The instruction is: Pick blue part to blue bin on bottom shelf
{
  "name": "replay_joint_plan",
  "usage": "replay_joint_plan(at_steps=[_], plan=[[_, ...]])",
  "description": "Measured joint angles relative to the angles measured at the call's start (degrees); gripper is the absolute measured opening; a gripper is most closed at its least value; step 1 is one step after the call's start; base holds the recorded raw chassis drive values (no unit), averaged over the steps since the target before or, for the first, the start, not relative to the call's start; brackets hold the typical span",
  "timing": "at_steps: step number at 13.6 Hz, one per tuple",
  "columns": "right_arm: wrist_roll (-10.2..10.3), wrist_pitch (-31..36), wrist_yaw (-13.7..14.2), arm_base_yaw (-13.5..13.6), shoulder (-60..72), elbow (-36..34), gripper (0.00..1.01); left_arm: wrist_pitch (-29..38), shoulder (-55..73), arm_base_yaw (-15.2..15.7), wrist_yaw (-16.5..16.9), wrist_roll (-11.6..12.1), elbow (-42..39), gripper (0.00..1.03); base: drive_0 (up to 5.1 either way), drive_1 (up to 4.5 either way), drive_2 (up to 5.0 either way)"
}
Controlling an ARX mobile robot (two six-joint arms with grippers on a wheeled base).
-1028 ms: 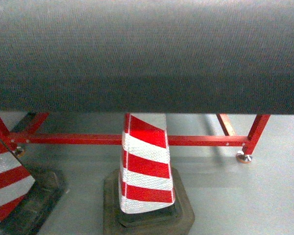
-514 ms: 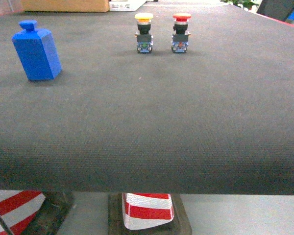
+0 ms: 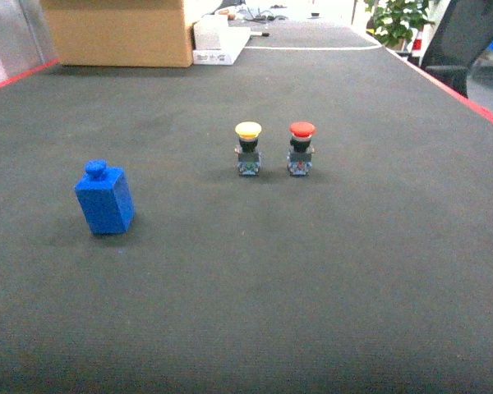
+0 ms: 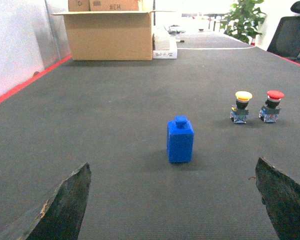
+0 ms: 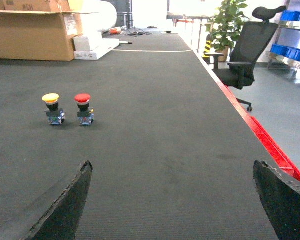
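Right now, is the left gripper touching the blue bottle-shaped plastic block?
Apart. The left wrist view shows the blue block standing alone, bare mat between it and both fingertips.

Near the table's (image 5: 155, 150) middle stand a yellow button (image 5: 52, 108) and a red button (image 5: 83, 108); the gripper's (image 5: 172, 210) fingers (image 5: 65, 207) are spread wide.

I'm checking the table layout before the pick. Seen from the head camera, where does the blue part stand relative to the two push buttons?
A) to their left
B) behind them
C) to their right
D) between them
A: the blue part stands left of the yellow-capped push button and the red-capped push button, nearer the camera.
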Motion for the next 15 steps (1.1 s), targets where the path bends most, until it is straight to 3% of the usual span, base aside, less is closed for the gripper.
replay_joint_plan(at_steps=[13,14,15], plan=[[0.02,-0.35,0.04,0.0,0.0,0.0,0.98,-0.81,0.09,-0.04,-0.39,-0.17,0.04,0.98,0.0,0.0,0.0],[0.04,-0.35,0.11,0.0,0.0,0.0,0.98,-7.5,3.02,-3.04,-6.75,-1.95,2.14,0.98,0.0,0.0,0.0],[0.0,-0.31,0.02,0.0,0.0,0.0,0.98,-9.01,8.11,-5.51,-12.31,-4.24,3.54,0.98,0.0,0.0,0.0]])
